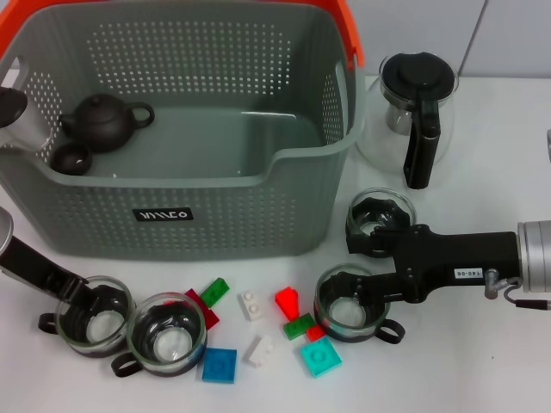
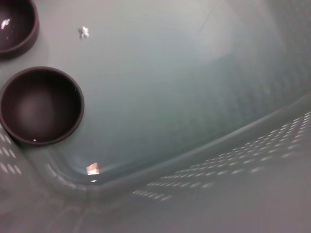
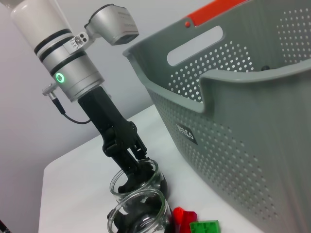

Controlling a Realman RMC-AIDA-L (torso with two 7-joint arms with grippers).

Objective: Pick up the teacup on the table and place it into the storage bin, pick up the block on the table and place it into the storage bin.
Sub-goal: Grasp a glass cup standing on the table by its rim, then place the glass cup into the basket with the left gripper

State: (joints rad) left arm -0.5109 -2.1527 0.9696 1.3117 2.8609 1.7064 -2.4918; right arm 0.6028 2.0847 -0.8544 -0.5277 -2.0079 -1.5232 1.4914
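- On the bench (image 1: 482, 361), right claw (image 1: 366, 258) sits spread wide between two glass teacups (image 1: 351, 303).
- Left claw (image 1: 82, 303) dips into another cup (image 1: 95, 325); grip, can't tell.
- Storage bin (image 1: 181, 215) holds a dark teapot (image 1: 105, 122).

Most of the storage bin (image 1: 250, 219) floor is free for you; only the dark teapot (image 1: 105, 120) and small dark cups (image 1: 71, 158) crowd its left corner. Out front, glass cups (image 1: 168, 335) and scattered blocks (image 1: 254, 305) leave tight gaps.

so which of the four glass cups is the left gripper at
The leftmost cup: the left gripper dips into it. The right gripper sits open by the two right cups.
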